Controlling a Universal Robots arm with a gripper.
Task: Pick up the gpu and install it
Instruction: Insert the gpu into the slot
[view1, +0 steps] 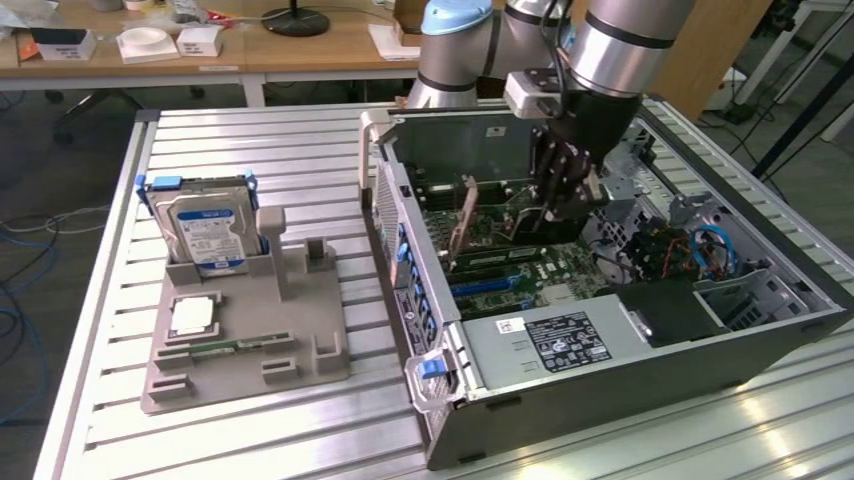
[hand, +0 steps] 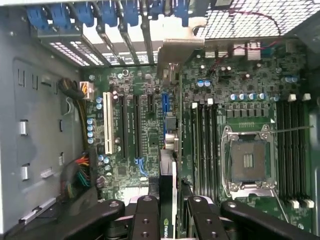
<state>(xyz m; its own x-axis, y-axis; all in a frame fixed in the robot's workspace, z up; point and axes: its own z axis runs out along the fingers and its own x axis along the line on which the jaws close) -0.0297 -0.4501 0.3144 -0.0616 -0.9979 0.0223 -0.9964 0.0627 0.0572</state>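
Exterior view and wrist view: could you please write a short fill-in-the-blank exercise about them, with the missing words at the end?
1. The pincer is shut on the ___.
2. It holds this card over the green ___ inside the computer case.
3. The hard drive stands in a gray holder on the exterior view's ___ side.
Missing words: gpu; motherboard; left.

Lab: slatted metal bench (view1: 267, 150), cluttered desks (view1: 287, 45).
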